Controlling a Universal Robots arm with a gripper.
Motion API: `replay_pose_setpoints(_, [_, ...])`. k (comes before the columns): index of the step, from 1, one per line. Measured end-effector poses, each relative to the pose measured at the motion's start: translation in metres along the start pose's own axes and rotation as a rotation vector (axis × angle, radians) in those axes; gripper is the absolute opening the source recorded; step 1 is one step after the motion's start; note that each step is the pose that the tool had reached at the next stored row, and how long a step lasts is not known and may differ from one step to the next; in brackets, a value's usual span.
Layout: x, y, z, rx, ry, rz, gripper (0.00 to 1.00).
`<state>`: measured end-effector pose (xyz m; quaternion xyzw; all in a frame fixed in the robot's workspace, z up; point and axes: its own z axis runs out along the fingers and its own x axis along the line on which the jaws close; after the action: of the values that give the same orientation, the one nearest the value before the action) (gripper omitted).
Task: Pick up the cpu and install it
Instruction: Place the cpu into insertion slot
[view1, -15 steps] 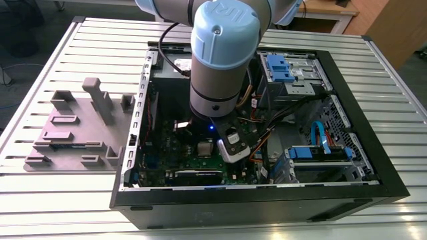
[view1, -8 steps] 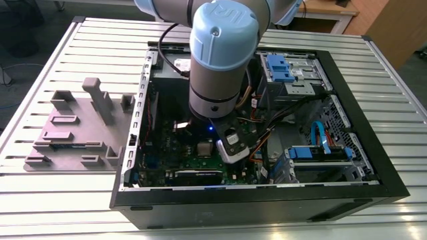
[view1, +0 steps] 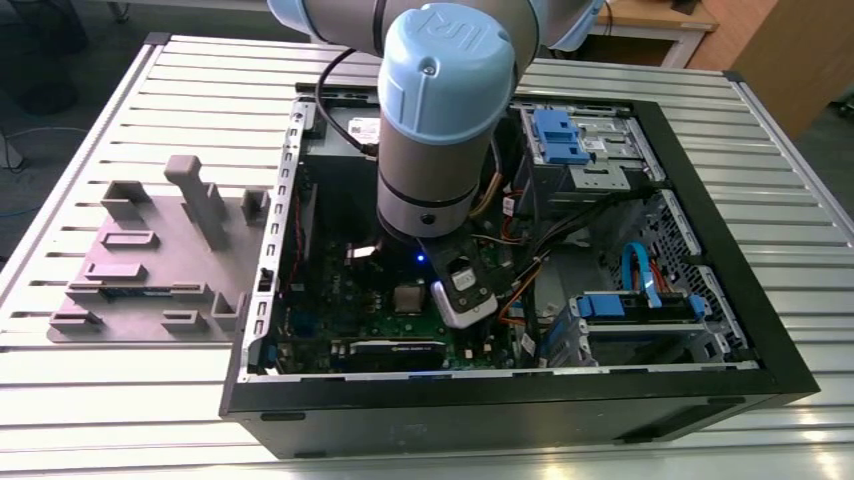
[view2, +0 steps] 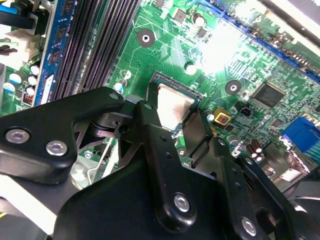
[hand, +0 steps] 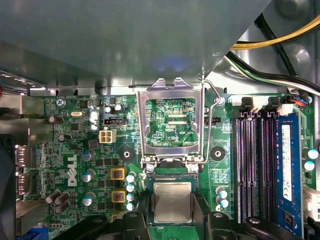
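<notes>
In the socket (hand: 171, 176), seemingly, the cpu (hand: 172, 202)

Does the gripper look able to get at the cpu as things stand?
Likely yes: the gripper hangs right over the cpu, and the socket frame is hinged open, clear of it.

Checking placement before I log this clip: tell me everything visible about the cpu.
The small flat square cpu has a pale silvery metal top with a thin lighter rim. It sits level in or just above the socket on the green circuit board, next to the swung-open hinged metal frame, with the black gripper straddling two opposite sides.
</notes>
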<state>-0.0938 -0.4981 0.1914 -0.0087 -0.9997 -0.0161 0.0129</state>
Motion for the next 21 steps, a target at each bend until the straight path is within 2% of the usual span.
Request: replay_pose_setpoints(21, [-0.0047, -0.0005, 0.0014, 0.0000, 0.0000, 0.000, 0.47])
